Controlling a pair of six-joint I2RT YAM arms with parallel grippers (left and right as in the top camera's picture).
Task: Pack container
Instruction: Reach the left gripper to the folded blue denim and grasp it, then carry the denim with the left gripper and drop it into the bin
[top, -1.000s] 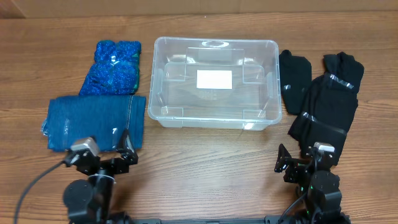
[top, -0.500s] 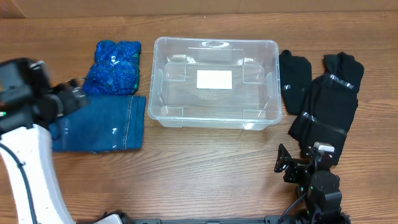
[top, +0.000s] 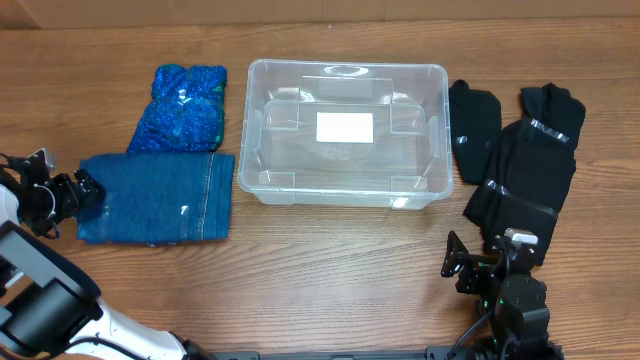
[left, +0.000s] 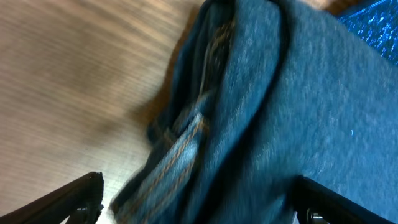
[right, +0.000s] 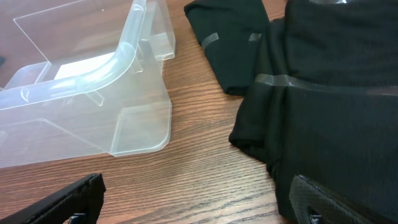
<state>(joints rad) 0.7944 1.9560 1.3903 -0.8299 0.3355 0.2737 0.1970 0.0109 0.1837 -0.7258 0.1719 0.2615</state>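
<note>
The clear container stands empty at the table's middle, its white label on the base; its near right corner shows in the right wrist view. Folded blue jeans lie left of it. My left gripper is at the jeans' left edge, open, with the folded denim edge between its fingers. My right gripper is open and empty over bare wood, near the front edge.
A sparkly blue cloth lies behind the jeans. Black garments and a smaller black piece lie right of the container, and show in the right wrist view.
My left arm has swung from its spot at the front edge out to the left and now sits at the jeans' left edge. The right arm has not moved.
</note>
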